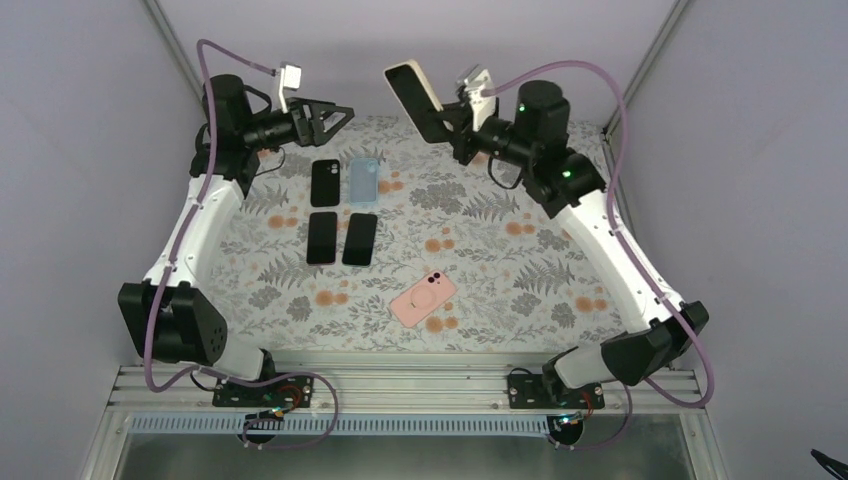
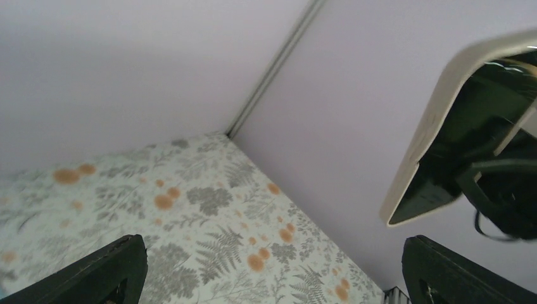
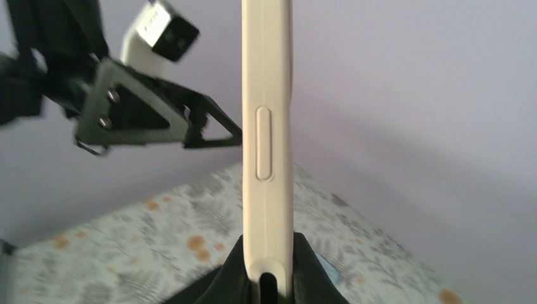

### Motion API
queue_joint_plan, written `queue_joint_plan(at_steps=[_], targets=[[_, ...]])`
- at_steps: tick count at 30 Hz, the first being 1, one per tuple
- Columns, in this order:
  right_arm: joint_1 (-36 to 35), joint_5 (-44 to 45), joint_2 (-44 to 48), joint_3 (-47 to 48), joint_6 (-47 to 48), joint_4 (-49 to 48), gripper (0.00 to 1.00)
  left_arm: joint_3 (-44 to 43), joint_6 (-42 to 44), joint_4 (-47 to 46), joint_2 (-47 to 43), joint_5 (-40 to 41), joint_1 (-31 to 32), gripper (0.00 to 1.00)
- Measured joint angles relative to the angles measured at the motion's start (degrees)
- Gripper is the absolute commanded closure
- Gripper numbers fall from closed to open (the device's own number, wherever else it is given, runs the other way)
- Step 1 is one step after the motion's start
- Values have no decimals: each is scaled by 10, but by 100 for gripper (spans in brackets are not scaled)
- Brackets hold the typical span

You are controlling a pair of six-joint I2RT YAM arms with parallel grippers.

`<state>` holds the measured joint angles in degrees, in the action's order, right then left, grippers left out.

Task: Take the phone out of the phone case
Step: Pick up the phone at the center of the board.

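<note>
Right pincer (image 1: 443,120) is clamped narrow on 1 end of the cream plastic phone case (image 3: 266,126), holding it edge-up above the far edge of the floral-print surface (image 1: 500,250). The black-screened phone (image 1: 411,90) sits inside this case. Left pincer (image 1: 340,114) is wide, grips nothing, and is raised at the far left. 3 flat black phones (image 1: 326,182) (image 1: 322,237) (image 1: 360,238), 1 light-blue case (image 1: 363,180) and 1 pink case (image 1: 423,298) lie on the surface.

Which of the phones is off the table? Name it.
The cream-cased phone, clamped upright in the right gripper above the far edge; the others lie flat on the table.
</note>
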<state>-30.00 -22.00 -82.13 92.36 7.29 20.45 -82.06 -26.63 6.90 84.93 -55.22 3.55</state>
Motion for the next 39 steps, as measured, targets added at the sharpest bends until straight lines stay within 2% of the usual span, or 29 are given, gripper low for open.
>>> queue_joint_plan(at_steps=[5, 13, 20, 30, 39], targets=[[59, -143, -5, 31, -110, -39, 96, 0, -2, -61, -10, -64, 13, 0], [116, -282, -10, -5, -293, -152, 96, 1, -50, -172, -10, -118, 108, 0], [131, -339, -7, -100, -439, -264, 96, 10, -139, -297, 13, -116, 164, 9], [143, -366, -7, -129, -554, -372, 96, 12, -176, -304, 56, -59, 212, 21], [144, -388, -2, -169, -620, -454, 96, 13, -221, -344, 82, -51, 242, 53]])
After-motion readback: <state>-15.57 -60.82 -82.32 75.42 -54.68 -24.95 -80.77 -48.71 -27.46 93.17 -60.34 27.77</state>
